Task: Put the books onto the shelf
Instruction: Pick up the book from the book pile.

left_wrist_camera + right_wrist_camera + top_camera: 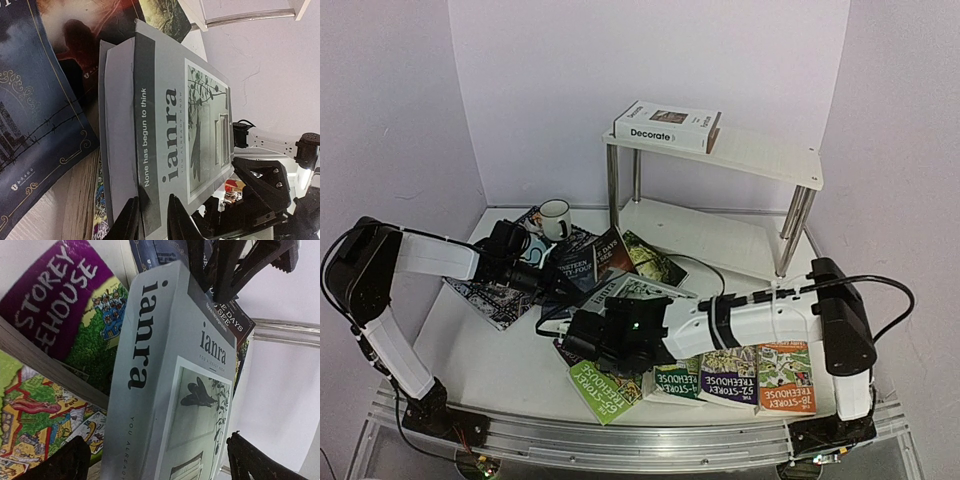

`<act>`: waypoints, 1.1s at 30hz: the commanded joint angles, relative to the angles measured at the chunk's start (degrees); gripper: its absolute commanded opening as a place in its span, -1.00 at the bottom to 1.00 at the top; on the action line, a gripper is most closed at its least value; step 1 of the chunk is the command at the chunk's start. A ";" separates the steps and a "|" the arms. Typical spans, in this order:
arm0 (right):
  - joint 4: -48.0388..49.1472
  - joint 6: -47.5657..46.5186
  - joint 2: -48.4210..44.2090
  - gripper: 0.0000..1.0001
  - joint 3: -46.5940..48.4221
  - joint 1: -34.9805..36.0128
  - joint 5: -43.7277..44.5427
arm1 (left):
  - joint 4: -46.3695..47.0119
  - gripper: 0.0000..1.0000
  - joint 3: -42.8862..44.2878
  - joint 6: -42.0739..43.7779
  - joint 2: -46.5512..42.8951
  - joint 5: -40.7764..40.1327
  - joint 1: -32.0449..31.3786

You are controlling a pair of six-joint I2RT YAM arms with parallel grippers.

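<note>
Left wrist view has the left gripper (pixel 152 222) clamped on one end of the grey book (pixel 165 125), which sits tipped up among the other books (pixel 730 375), well apart from the shelf (pixel 760 160). The right gripper (pixel 160 460) stands spread wide on either side of it, gripping nothing. On that one narrow pinch, I judge a lift may let the book swing, fan open or slip out.

The grey book (pixel 165 390) runs off the bottom edge of both my wrist views, and from above my right arm (pixel 760 315) covers most of it. The purple Treehouse book (pixel 55 295) loses the start of its title under the pale edge of the neighbouring book.
</note>
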 commanded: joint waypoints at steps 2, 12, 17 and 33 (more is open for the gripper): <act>-1.50 -1.98 3.61 0.89 2.73 0.24 9.05 | 1.00 -0.57 0.01 -0.15 -2.01 1.53 -0.40; 3.01 -3.38 7.17 0.47 1.96 1.31 18.05 | 0.94 -0.57 -0.06 -0.08 -2.84 1.20 -0.75; 6.82 -6.15 5.19 0.03 -1.09 2.03 18.81 | 0.83 -0.57 0.01 -0.25 -3.79 0.69 -0.75; 17.61 -18.67 -13.14 -0.43 -12.81 4.76 16.38 | -10.23 0.25 9.72 7.04 -27.74 -30.16 -0.46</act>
